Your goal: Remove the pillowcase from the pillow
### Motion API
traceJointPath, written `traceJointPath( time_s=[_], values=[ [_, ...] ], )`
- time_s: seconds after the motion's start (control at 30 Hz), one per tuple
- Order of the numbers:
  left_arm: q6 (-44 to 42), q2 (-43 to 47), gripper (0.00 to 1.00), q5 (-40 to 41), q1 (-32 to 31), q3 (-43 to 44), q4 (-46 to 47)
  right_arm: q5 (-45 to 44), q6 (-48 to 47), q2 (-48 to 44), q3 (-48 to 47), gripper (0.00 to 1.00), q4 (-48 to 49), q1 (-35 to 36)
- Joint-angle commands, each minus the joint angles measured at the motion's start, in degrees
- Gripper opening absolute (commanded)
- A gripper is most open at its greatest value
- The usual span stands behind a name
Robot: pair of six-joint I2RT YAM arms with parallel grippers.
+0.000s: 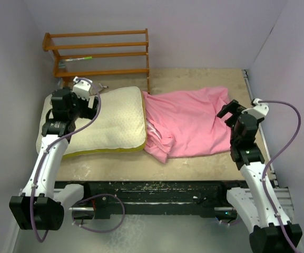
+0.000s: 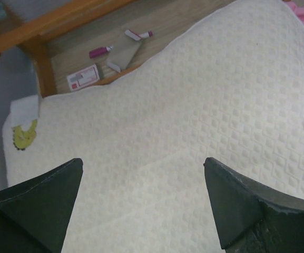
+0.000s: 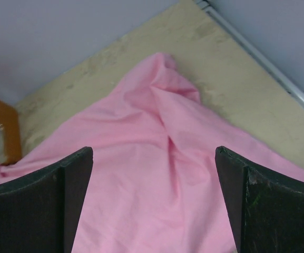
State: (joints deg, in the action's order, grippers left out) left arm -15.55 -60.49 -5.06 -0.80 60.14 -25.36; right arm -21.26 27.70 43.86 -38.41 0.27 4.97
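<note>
Left gripper [image 2: 143, 164]: jaws spread wide, nothing between them, poised over the left part of the pillow [image 2: 204, 121]. Right gripper [image 3: 154, 153]: jaws equally wide and holding nothing, above the pillowcase [image 3: 157, 184].

Pillow: cream, dotted weave, lying flat on the left half of the table [image 1: 204, 161], with its top face uncovered. Yellow edging [image 1: 104, 150] runs along its near side. A white tag [image 2: 25, 108] sits at one corner beside a yellow-green printed figure [image 2: 24, 136]; no writing is legible.

Pillowcase: pink, crumpled flat on the right half of the table, touching the pillow's right end.

Wooden rack [image 1: 101, 52]: at the far left. Beneath it lie a white packet with a red mark [image 2: 83, 77] and two pink-capped tubes [image 2: 101, 51]. Their print is too small to read.
</note>
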Motion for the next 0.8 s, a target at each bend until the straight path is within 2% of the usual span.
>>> traceJointPath(
  time_s=[0.0,0.17,0.27,0.33,0.4,0.53,0.6,0.77],
  values=[
    [7.8,0.5,1.00,0.3,0.3,-10.6,15.8,-14.9,-0.9,-1.8,3.6,1.00,0.5,0.1],
    [8.0,0.9,1.00,-1.1,0.2,-23.4,22.6,-20.1,-2.7,-8.0,8.8,1.00,-0.2,0.1],
    [8.5,5.0,1.00,-0.7,0.3,-33.4,31.4,-20.3,-6.9,-14.8,14.5,1.00,4.1,0.1],
    [10.3,7.9,1.00,-0.9,0.3,-34.6,31.7,-18.0,-9.4,-19.9,19.0,1.00,7.3,0.1],
    [11.7,11.8,1.00,-0.8,0.3,-38.0,35.9,-12.8,-9.7,-23.7,20.0,1.00,6.8,0.1],
    [12.7,16.5,1.00,-1.8,0.3,-40.5,37.7,-16.1,-10.3,-23.6,21.2,1.00,7.1,0.1],
    [12.7,17.0,1.00,-1.4,0.3,-40.0,35.1,-16.2,-11.5,-23.1,21.4,1.00,6.9,0.1],
    [11.3,13.5,1.00,0.4,0.3,-38.1,30.5,-5.1,-19.7,-22.5,23.9,1.00,11.5,0.1]
  ],
)
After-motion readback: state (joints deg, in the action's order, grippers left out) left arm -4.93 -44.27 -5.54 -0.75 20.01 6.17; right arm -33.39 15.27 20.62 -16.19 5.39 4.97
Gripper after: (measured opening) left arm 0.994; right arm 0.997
